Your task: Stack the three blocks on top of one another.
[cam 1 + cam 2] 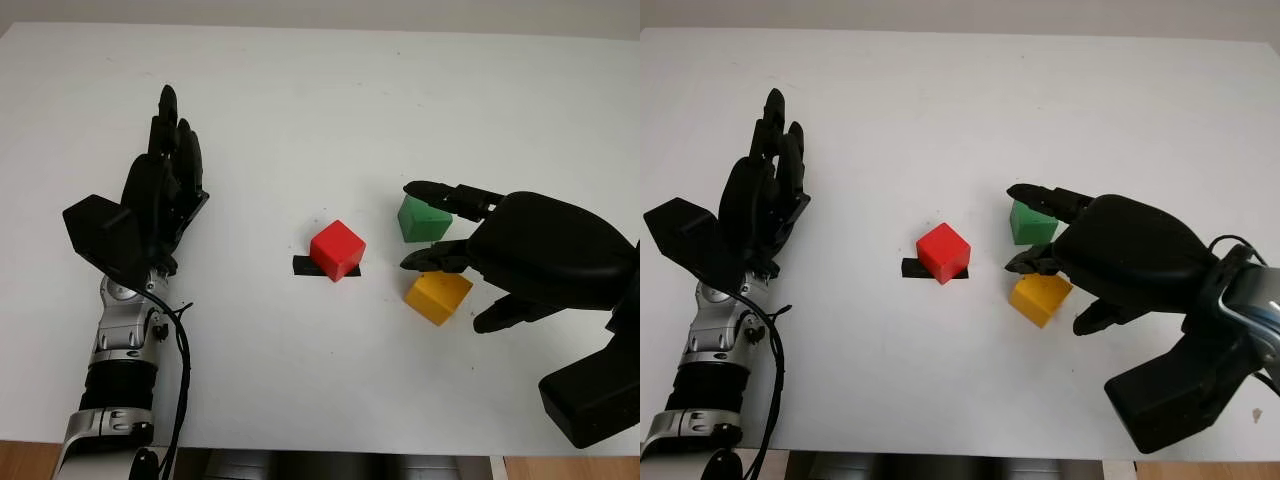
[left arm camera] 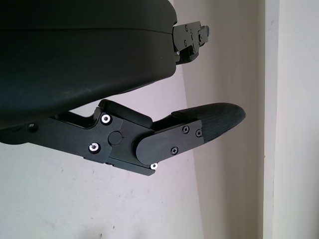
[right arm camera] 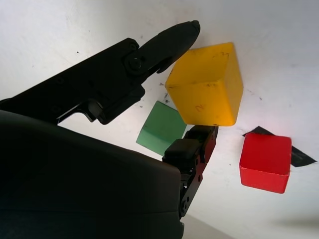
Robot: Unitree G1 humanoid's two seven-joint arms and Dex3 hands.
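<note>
Three blocks sit unstacked on the white table, all resting on its surface right of centre. Nearest the robot is the yellow block, with the right hand hovering over and just beside it; that hand is open and holds nothing. In the right wrist view one finger reaches past one edge of the yellow block and another lies along its other side, though whether either touches it is hard to judge. A little farther and to the left, the red block sits on a strip of black tape, apart from the other two. Farther still, the green block stands behind the yellow one, close by the right hand's fingertips. Well away on the left side, the left hand is open above the table, empty.
</note>
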